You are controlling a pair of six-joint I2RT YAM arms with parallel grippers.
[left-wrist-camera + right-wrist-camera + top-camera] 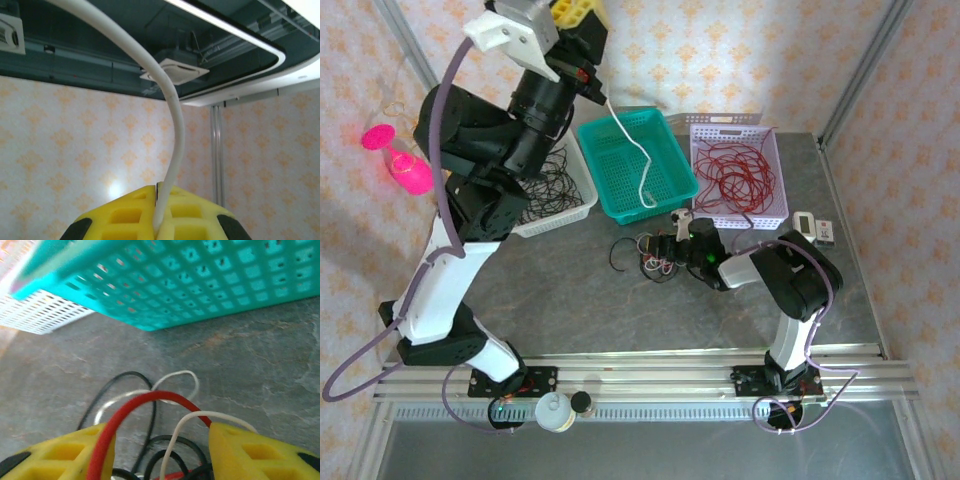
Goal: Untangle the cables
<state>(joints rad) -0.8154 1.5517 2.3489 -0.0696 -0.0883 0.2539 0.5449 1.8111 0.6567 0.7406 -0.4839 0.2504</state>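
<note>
Up top, the left gripper (575,14) was raised high above the table (570,300), and in its wrist view the left gripper (159,200) had its yellow fingers (120,215) pressed tight together on a white cable (175,125). That white cable (625,135) hung down from the jaws, and its lower end lay in the teal basket (610,200). Firm pinch there, no gap between the pads.

Down low, the right gripper (672,238) sat just above the table surface beside the clump of cables (655,258), which lay on the grey top just in front of the teal basket. In the wrist view, the right gripper (162,440) had its jaws standing well apart, not clamped on anything. A red strand (145,402) arched across the gap from one yellow finger to the other, lying over the left-hand one. White strands (175,382) and black strands (125,382) looped on the table just beyond the fingertips, with the teal basket (210,285) close behind them.

Elsewhere, black cables (552,172) lay in the white basket (582,205) under the left arm, and red cables (735,180) were coiled in the lilac basket (768,150) on the right.
</note>
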